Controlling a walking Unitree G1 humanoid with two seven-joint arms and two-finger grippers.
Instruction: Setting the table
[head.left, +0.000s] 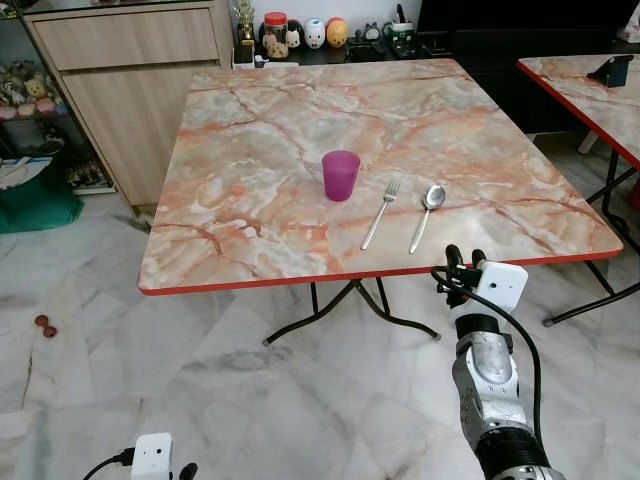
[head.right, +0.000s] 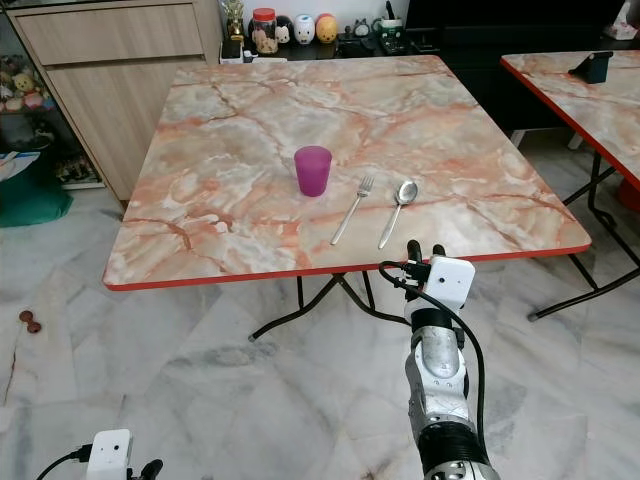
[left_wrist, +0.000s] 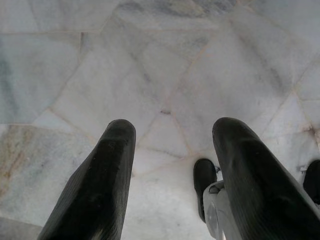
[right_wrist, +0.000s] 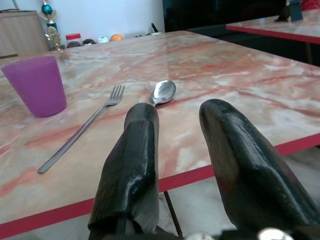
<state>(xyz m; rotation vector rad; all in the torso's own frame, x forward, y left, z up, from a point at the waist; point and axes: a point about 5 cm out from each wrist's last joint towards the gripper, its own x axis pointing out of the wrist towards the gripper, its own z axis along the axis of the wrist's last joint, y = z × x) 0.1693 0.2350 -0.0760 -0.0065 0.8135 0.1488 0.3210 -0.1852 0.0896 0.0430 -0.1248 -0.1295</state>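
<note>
On the marble-patterned red-edged counter, a purple plastic cup, steel fork and steel spoon are sitting laid; I am holding my right jaws and left jaws parted, empty; plate seemingly lacking.

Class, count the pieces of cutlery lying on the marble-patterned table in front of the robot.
2. A fork lies just right of the purple cup, and a spoon lies right of the fork, both near the table's front edge.

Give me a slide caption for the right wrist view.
Open right gripper at the red edge of the marble-patterned table, facing a spoon, a fork and a purple cup.
</note>
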